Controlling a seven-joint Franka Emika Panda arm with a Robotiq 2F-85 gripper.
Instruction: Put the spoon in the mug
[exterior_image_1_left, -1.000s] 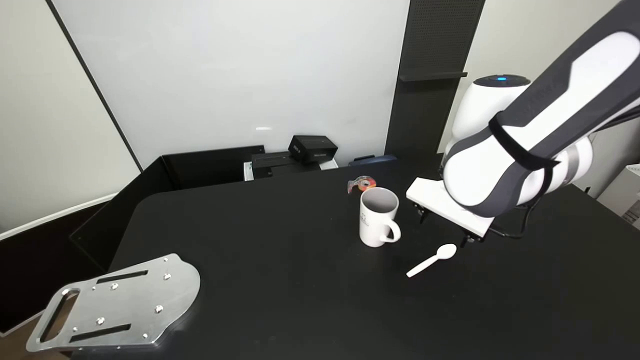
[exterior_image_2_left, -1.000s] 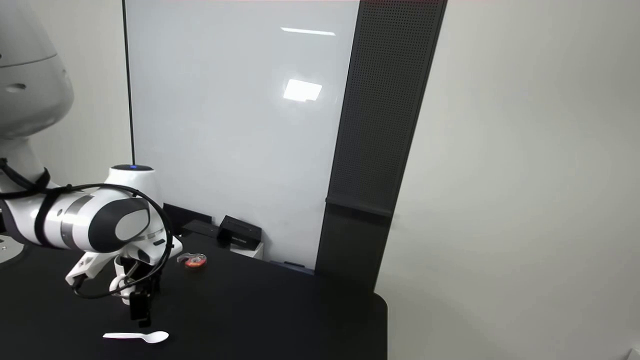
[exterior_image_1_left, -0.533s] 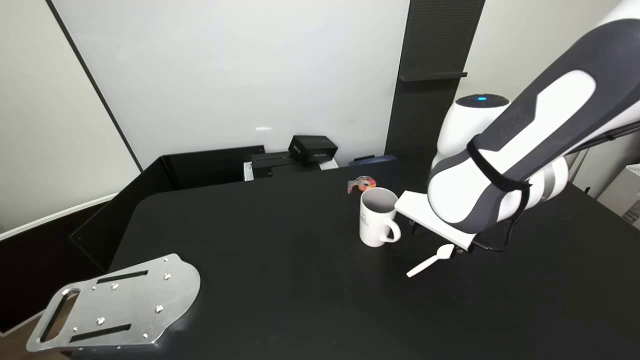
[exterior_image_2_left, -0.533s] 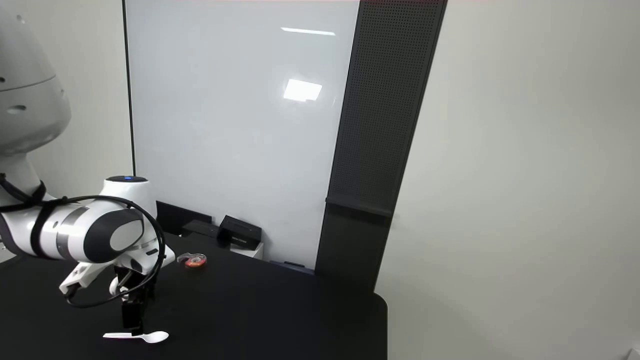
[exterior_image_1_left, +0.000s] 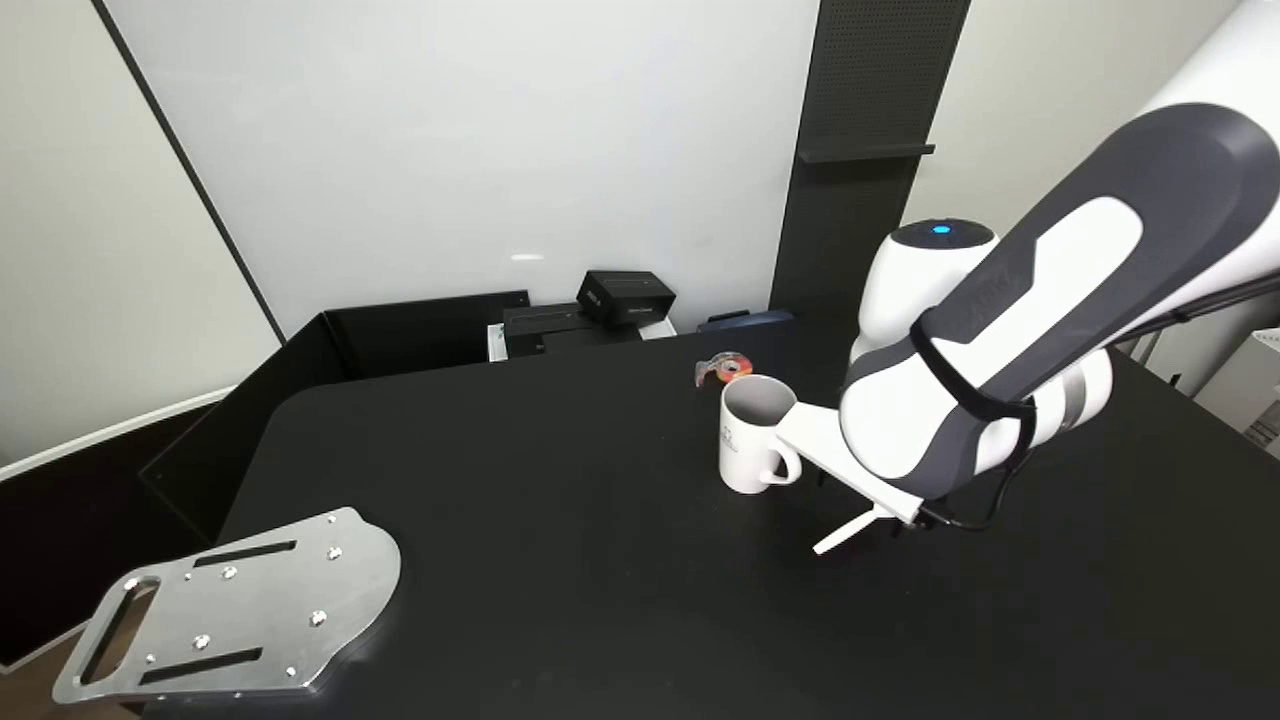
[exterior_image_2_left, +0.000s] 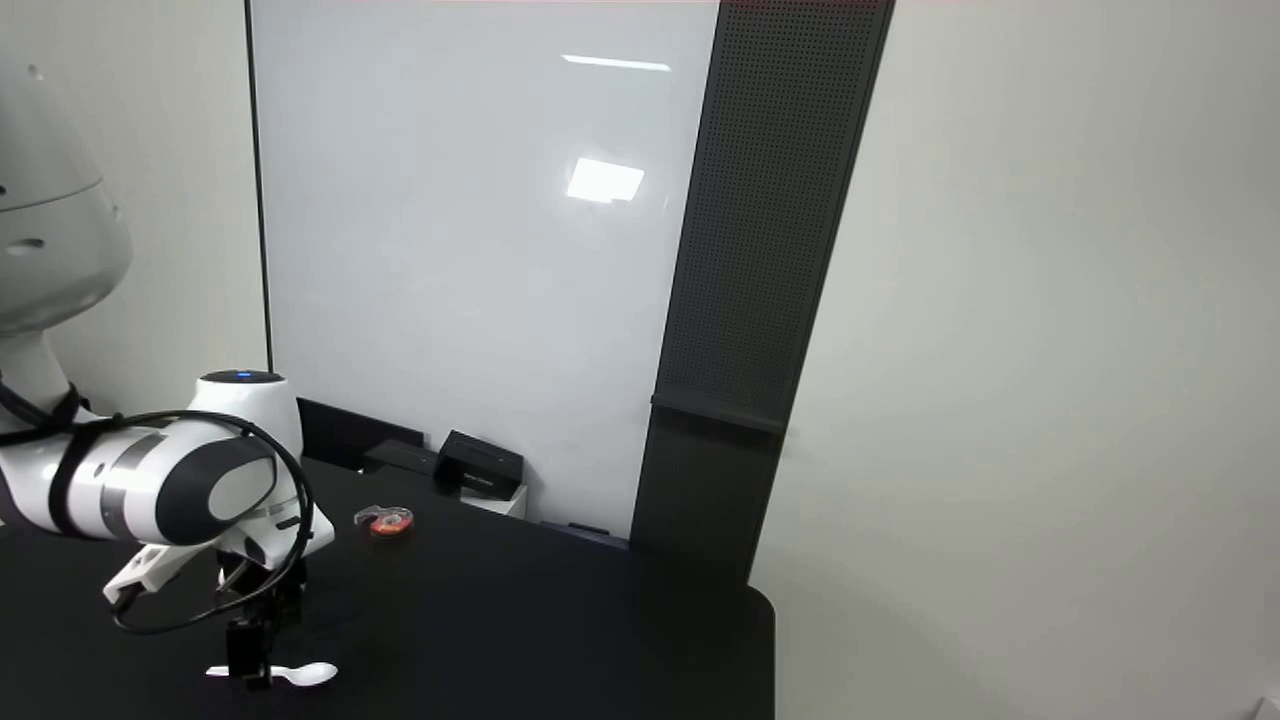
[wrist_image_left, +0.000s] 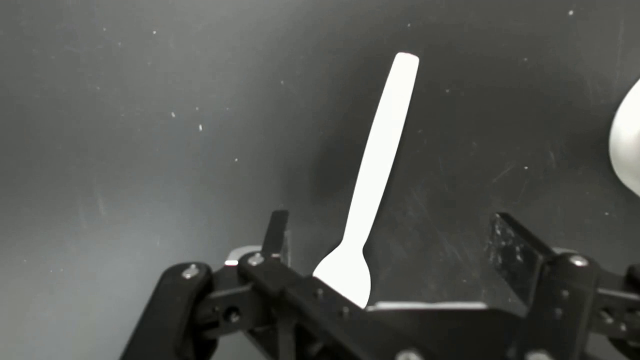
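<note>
Over black tabletop (exterior_image_1_left: 560, 560) hangs the gripper (wrist_image_left: 390, 220), lower now, jaws apart; mug (exterior_image_1_left: 748, 445) upright, ten o'clock from the spoon (exterior_image_1_left: 849, 530).

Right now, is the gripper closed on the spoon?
No, in the wrist view the gripper is open, with a gap on either side of the spoon.

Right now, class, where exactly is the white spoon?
In the wrist view, the spoon lies on the dark table, its neck showing in the gap of the open hand. In an exterior view, its handle shows below and right of the mug.
</note>
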